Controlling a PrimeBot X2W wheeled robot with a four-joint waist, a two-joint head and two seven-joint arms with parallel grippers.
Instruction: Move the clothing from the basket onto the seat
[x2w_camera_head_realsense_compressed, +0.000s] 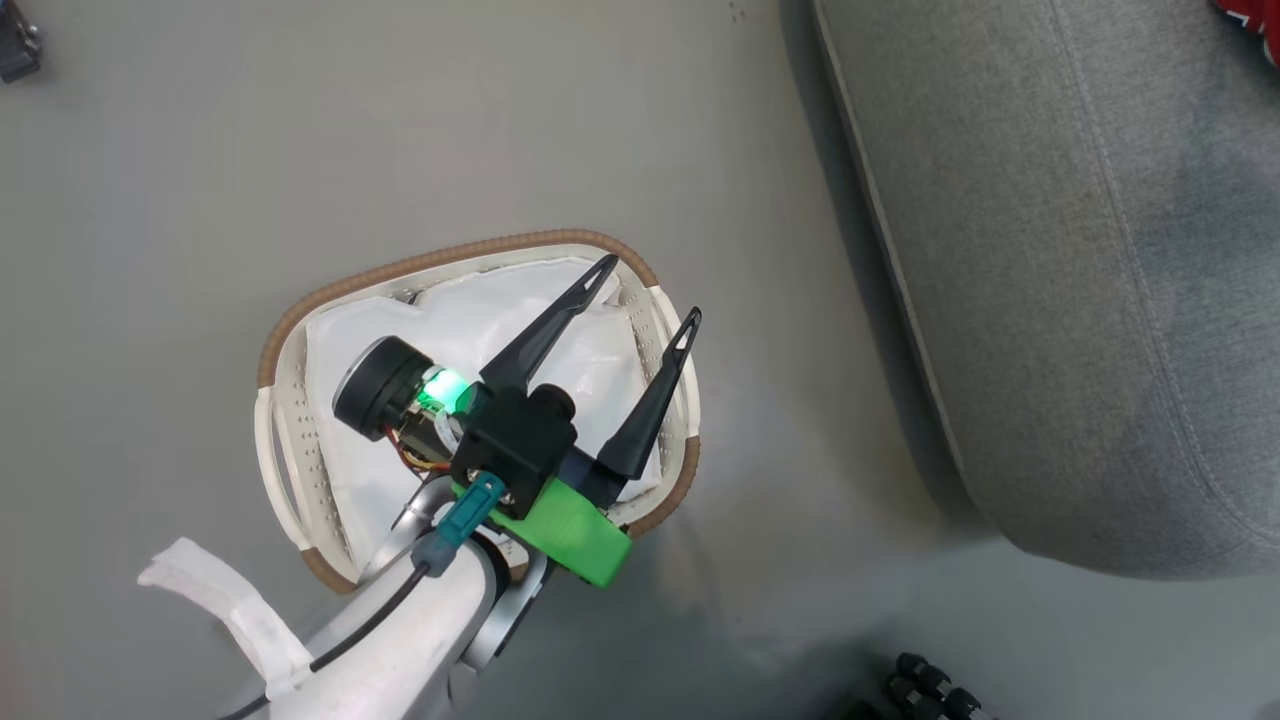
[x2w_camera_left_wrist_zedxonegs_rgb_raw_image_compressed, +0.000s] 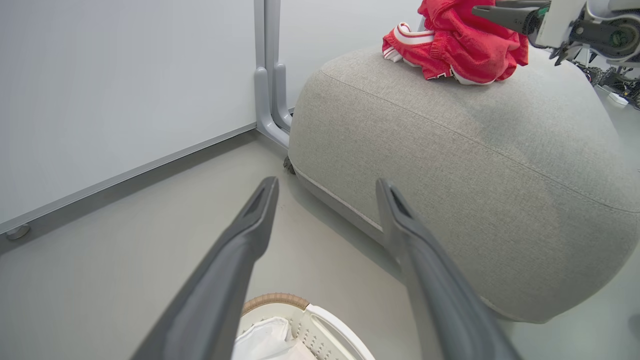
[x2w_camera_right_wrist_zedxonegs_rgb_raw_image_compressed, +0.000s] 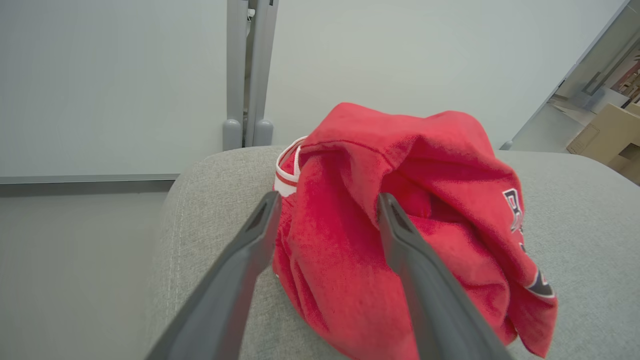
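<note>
The left gripper (x2w_camera_head_realsense_compressed: 652, 289) hangs spread wide over the basket (x2w_camera_head_realsense_compressed: 268, 352), with bare floor (x2w_camera_head_realsense_compressed: 150, 250) all around. The right gripper (x2w_camera_right_wrist_zedxonegs_rgb_raw_image_compressed: 328, 197), spread wide too, points at the crumpled red clothing (x2w_camera_right_wrist_zedxonegs_rgb_raw_image_compressed: 440, 165) heaped near the round edge of the seat (x2w_camera_right_wrist_zedxonegs_rgb_raw_image_compressed: 590, 225).

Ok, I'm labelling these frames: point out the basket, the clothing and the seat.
basket (x2w_camera_head_realsense_compressed: 500, 243), head view, brown rim at top.
clothing (x2w_camera_right_wrist_zedxonegs_rgb_raw_image_compressed: 335, 260), right wrist view, middle of red cloth.
seat (x2w_camera_left_wrist_zedxonegs_rgb_raw_image_compressed: 475, 165), left wrist view, grey side.

Floor (x2w_camera_head_realsense_compressed: 780, 400) between basket (x2w_camera_head_realsense_compressed: 400, 268), seat (x2w_camera_head_realsense_compressed: 1080, 300) open; clothing (x2w_camera_left_wrist_zedxonegs_rgb_raw_image_compressed: 465, 45) crowds seat top.
</note>
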